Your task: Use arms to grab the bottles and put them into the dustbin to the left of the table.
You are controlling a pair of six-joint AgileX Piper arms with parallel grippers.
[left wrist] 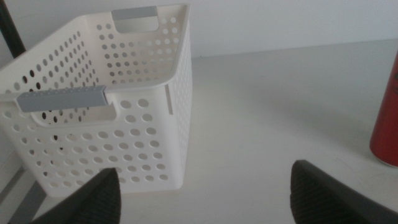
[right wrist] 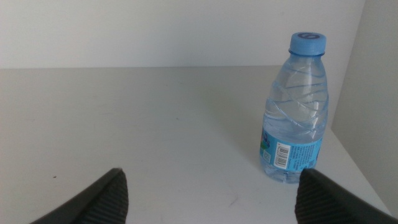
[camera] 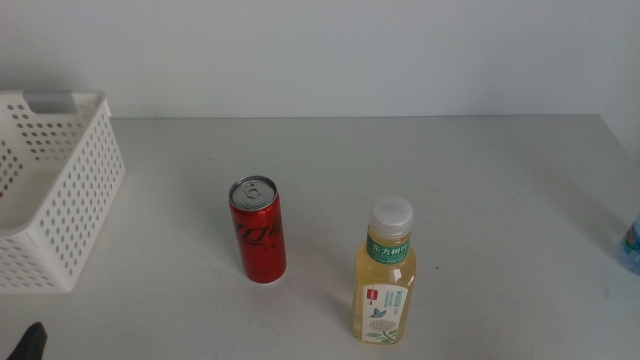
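Middle view, items on the surface (camera: 450,150): red cola can (camera: 258,229), smooth metal cylinder, upright near the centre; yellow tea bottle (camera: 385,272), glossy plastic, white cap, nearer the front edge; water bottle (right wrist: 295,109), thin clear ribbed plastic, blue cap, at the right edge. Dustbin (left wrist: 112,106), white perforated plastic, at the left edge. Left gripper (left wrist: 205,190) by the dustbin, fingers apart, empty. Right gripper (right wrist: 211,193) faces the water bottle, fingers apart. We judge a mid-body, gentle squeeze best.
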